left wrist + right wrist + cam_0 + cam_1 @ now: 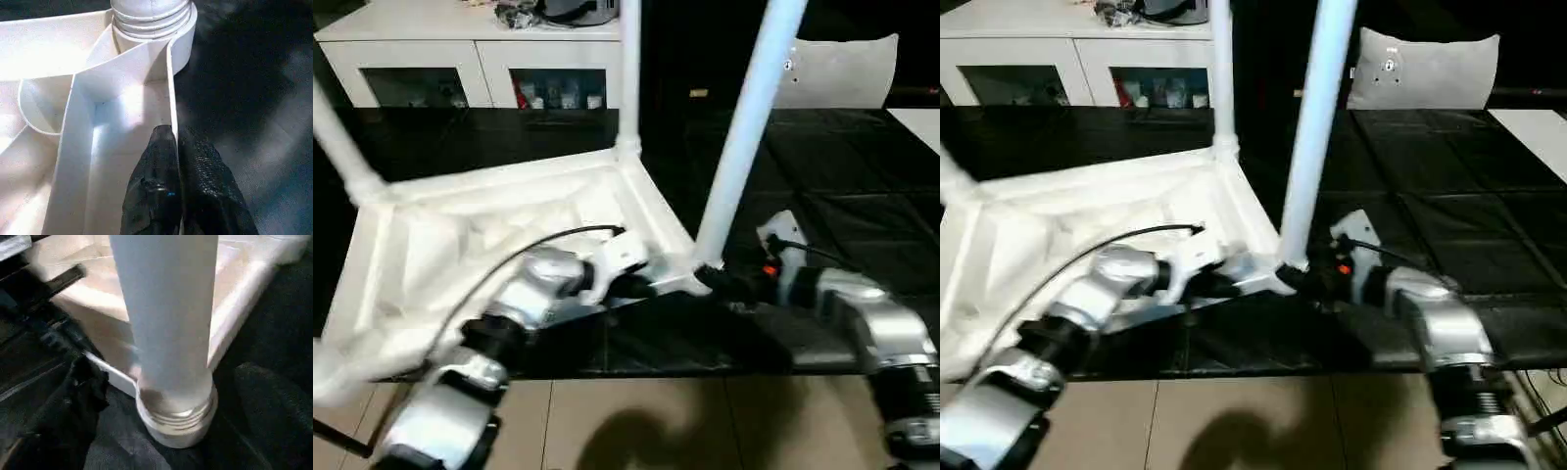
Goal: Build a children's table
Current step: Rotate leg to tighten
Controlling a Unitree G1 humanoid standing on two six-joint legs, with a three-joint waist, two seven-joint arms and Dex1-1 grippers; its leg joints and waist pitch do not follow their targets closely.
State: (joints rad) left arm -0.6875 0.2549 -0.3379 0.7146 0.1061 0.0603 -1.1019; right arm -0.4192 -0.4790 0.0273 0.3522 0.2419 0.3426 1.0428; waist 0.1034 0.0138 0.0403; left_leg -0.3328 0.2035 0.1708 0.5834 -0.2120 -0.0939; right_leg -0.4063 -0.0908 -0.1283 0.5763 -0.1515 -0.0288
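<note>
Left eye view: the children's tabletop [460,245] lies ribbed side up on a black mat, and four legs stand in its corner sockets: one at the 12 o'clock corner [629,69], one cut off at 9 o'clock [337,142], one mostly out of view at the near left, and the near leg [744,127] at about 3 o'clock. The left gripper [651,286] sits at the rim right beside that near socket, I'd guess to move the top. The right gripper [729,282] is at the leg's base.

Right eye view: same layout. A white cabinet [1077,59] with glass doors and a grey cushion [1425,69] sit at the back, well clear. The gripper cable [1087,250] loops over the ribs.

Left wrist view: its fingers [156,186] are clenched on the rim wall [172,98], with the socket [151,22] just ahead.

Right wrist view: the fingers [73,396] stand wide either side of the leg, released. Thread rings still show at the collar [178,418], so it may not be fully seated.
</note>
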